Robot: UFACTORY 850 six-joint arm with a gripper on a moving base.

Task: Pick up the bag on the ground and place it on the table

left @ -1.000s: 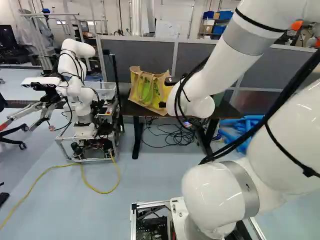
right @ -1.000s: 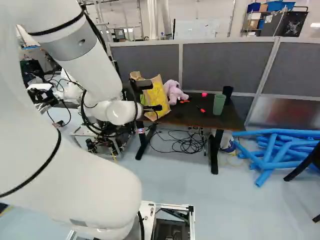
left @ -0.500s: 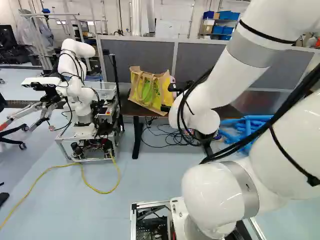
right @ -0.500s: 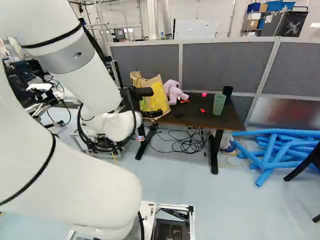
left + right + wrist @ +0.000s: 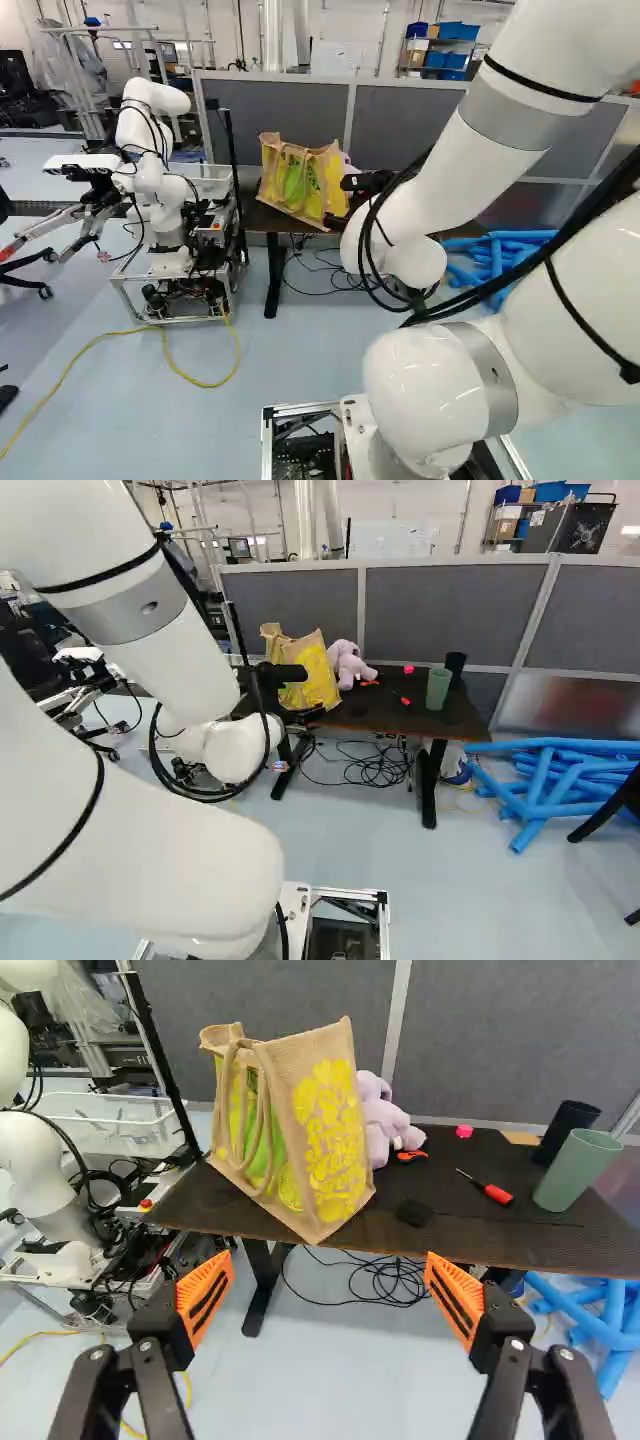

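Far left, the left base view gives us another robot (image 5: 150,130) whole; the wrist view catches only part. Next up, the bag (image 5: 330,1150), upright on the tabletop (image 5: 460,1235), ahead of widely spread jaws! Then plush (image 5: 388,1125), screwdriver (image 5: 497,1195), black cup (image 5: 565,1132), green cup (image 5: 578,1172): the right base view has both cups, the left base view neither.

"What stands near the green cup (image 5: 578,1170)?"
"A black cup (image 5: 567,1132), just behind it."
"And the red screwdriver (image 5: 497,1195)?"
"Lying between the green cup and the lilac plush toy (image 5: 392,1122)."
"What's on the floor (image 5: 400,870)?"
"Tangled black cables (image 5: 388,1278), and piled blue tubes (image 5: 545,785)."
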